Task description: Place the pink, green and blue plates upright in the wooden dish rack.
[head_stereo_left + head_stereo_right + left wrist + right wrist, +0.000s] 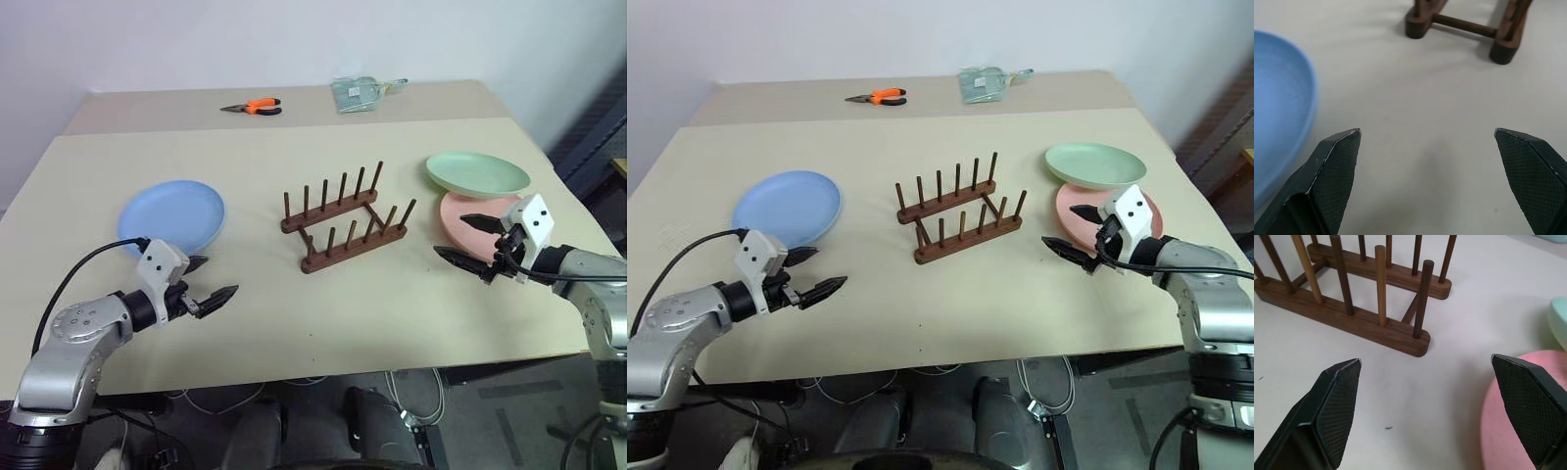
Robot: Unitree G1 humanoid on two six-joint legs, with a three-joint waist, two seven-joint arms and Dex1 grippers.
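The dark wooden dish rack (343,217) stands empty in the middle of the beige table. A blue plate (172,215) lies flat to its left. On the right, the green plate (477,174) rests tilted on the far edge of the pink plate (468,216), which lies flat. My left gripper (208,282) hovers open just in front of the blue plate, its fingers pointing toward the rack. Over the pink plate's near edge, my right gripper (468,240) is open and holds nothing; it also faces the rack (1352,308).
Orange-handled pliers (255,107) and a see-through teal dustpan (362,93) lie on a second table behind. The beige table (323,323) has bare surface in front of the rack, and both grippers are well back from its front edge.
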